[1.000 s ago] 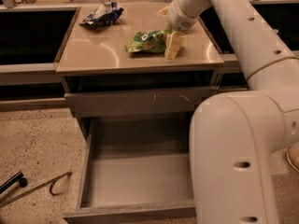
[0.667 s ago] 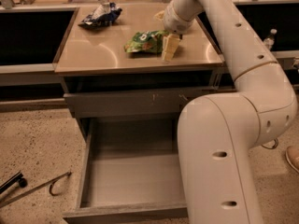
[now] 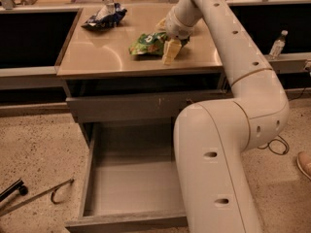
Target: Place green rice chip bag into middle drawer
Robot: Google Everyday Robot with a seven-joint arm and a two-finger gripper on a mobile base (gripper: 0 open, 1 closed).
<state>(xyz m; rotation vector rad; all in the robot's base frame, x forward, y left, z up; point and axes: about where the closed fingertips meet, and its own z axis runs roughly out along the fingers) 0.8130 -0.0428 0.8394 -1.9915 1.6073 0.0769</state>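
The green rice chip bag (image 3: 147,43) lies on the tan cabinet top (image 3: 107,52), right of its middle. My gripper (image 3: 166,39) reaches down from the upper right to the bag's right end. It is open: one pale finger (image 3: 170,51) is on the near side of the bag's end and the other (image 3: 161,24) on the far side. The middle drawer (image 3: 104,144) is pulled far out below, and its grey floor is bare. My white arm covers the drawer's right part.
A dark blue and silver snack bag (image 3: 104,16) lies at the top's far left. A shut grey drawer front (image 3: 126,106) with pale scratches sits above the open drawer. A water bottle (image 3: 278,43) stands at right. A black tool and cable (image 3: 34,194) lie on the floor at left.
My gripper has shifted a little to the left, closer over the bag's right end, and the arm has swung left. The bag has not moved.
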